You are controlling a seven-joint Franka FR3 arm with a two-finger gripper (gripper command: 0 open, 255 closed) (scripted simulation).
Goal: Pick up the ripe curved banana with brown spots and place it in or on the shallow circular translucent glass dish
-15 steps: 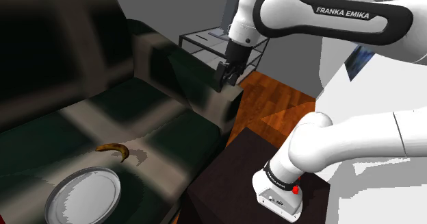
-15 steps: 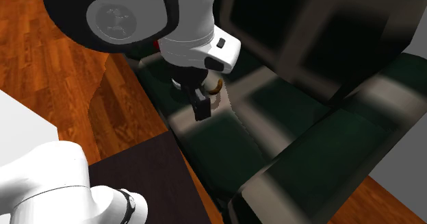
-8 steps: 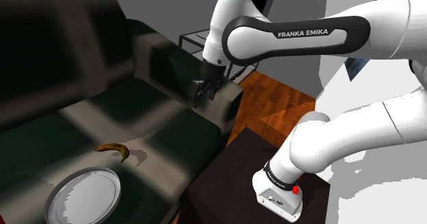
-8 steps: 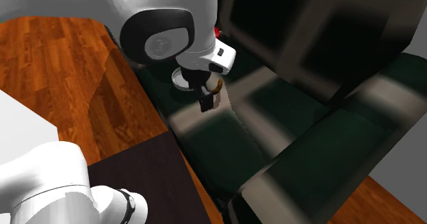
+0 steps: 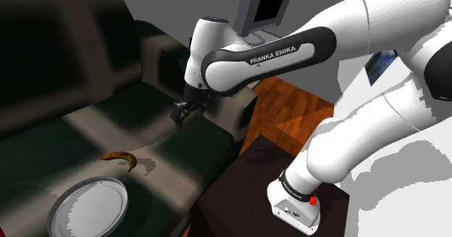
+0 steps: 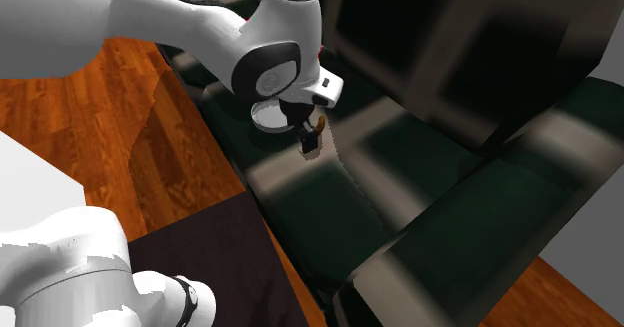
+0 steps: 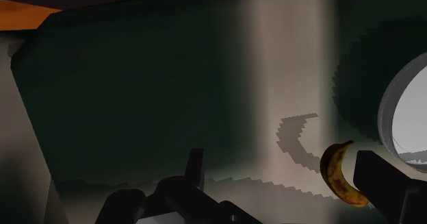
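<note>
A brown-spotted yellow banana [image 5: 119,158] lies on the dark green sofa seat [image 5: 145,119]. Just in front of it, nearer the shoulder view's lower left, sits a shallow round grey dish [image 5: 88,206]. My black gripper [image 5: 180,114] hangs above the seat, up and to the right of the banana and well apart from it. In the wrist view the fingers stand apart with nothing between them, so the gripper [image 7: 284,181] is open. There the banana [image 7: 340,175] lies just inside the right finger [image 7: 376,178], with the dish's rim [image 7: 384,113] beyond. A bit of banana [image 6: 319,124] peeks out beside the gripper [image 6: 308,141].
The sofa's backrest [image 5: 65,47] rises behind the seat and its armrest [image 5: 235,101] stands under my forearm. The dark stand [image 5: 253,177] sits at the lower right on a wooden floor [image 5: 290,101]. A dark screen [image 5: 268,3] stands behind the arm.
The arm has swung down and toward the shoulder view's left, from over the armrest to over the seat, closer to the banana. The banana and dish have not moved.
</note>
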